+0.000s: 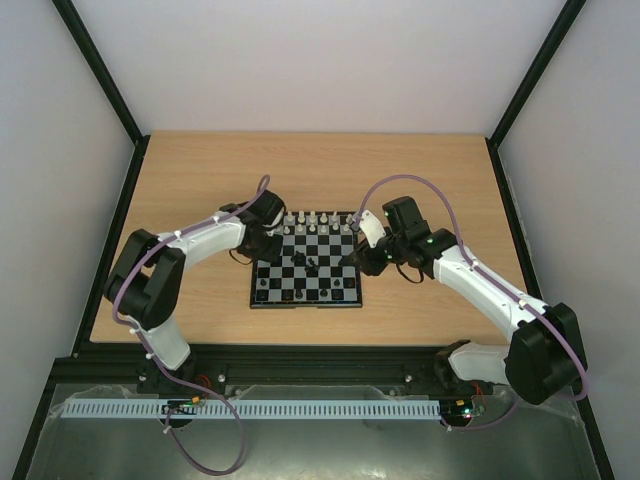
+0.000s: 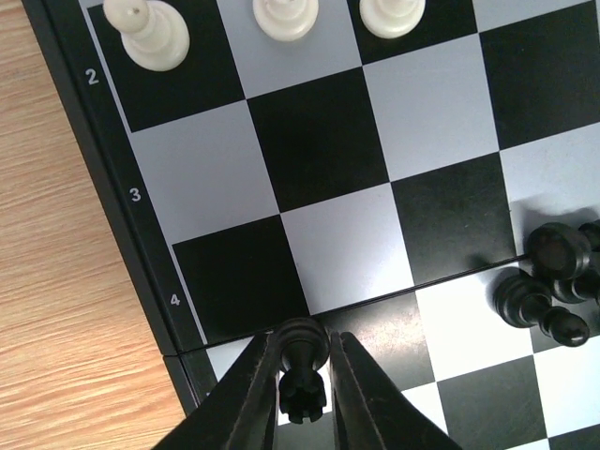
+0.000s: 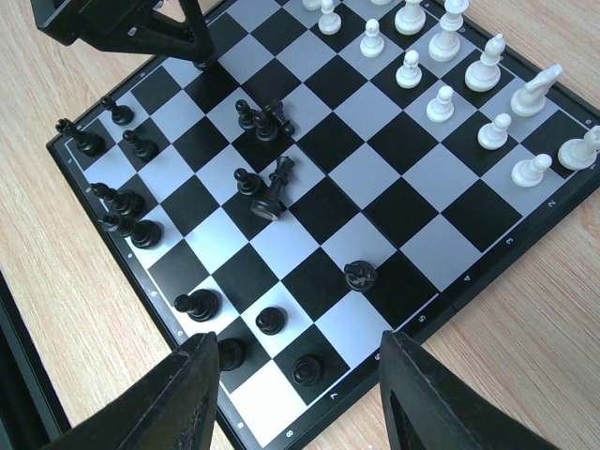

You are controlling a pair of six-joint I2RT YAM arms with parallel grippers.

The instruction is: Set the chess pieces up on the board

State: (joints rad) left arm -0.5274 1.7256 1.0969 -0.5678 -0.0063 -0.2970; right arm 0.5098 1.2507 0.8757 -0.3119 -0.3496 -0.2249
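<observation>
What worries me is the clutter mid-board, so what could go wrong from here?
1. The left end effector pinches a black piece near the board border; so small a grip might twist or slip on lifting.
2. Toppled black pieces lie mid-board; a low pass overhead could roll them into others.
3. The right end effector hangs open over black pawns and could knock them if it descends.

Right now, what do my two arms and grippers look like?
The left arm and right arm match: white links, black joints, a mauve cable looping along each. The left gripper and right gripper both have black, tapered fingers.
</observation>
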